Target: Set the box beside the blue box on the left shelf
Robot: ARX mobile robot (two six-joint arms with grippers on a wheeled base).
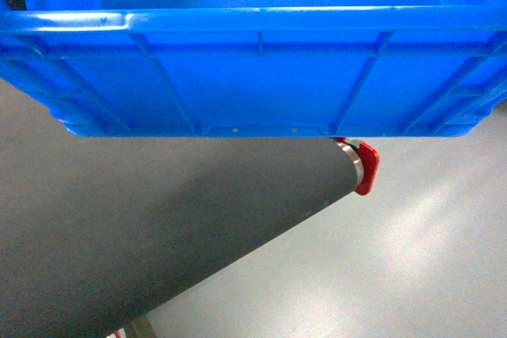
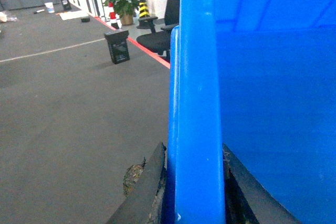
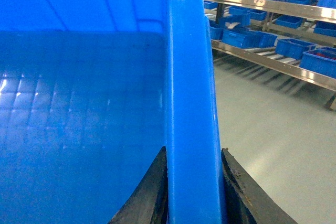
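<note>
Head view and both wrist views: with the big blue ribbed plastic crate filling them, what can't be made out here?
- Head view: the blue ribbed plastic crate blocks everything ahead; the right gripper and most of the left are hidden.
- Left wrist view: the crate wall covers the right half; only the left gripper's dark fingers show, astride the rim.
- Right wrist view: the steel-barred shelf is cut off by the edge, its small blue bins blurred; which spot is the target cannot be told.

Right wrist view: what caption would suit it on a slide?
Right gripper clamps the blue box rim, crate-stocked shelves beyond.
</note>
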